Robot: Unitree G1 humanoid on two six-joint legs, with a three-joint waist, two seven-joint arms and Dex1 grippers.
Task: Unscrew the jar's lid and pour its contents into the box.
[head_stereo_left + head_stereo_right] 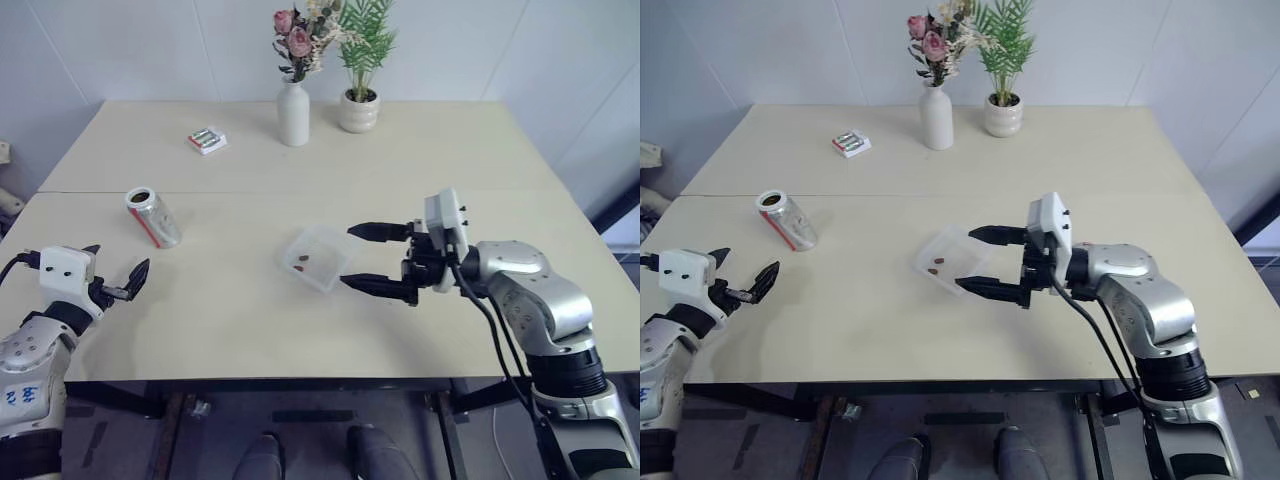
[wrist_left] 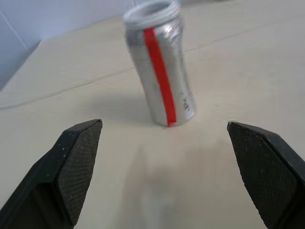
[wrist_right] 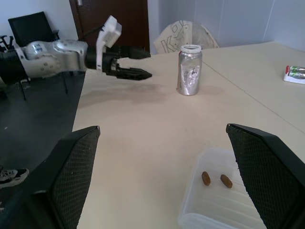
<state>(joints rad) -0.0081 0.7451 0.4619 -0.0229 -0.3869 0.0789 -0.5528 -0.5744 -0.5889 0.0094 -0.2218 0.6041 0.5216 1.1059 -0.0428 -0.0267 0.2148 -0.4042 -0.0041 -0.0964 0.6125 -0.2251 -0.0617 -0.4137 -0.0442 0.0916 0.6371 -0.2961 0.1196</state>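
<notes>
Looking down from the head, the jar (image 1: 153, 216) is seen upright and lidless on the surface (image 1: 400, 170), the released left end effector (image 1: 118, 277) near it. Its red stripe is shown by the left wrist view. Two brown contents (image 3: 215, 180) inside the box (image 3: 224, 202) are revealed by the right wrist view, between the released right end effector's (image 1: 380, 258) fingers, held level.

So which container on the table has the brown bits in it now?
The clear plastic box by the right gripper; the jar stands apart, lidless.
</notes>
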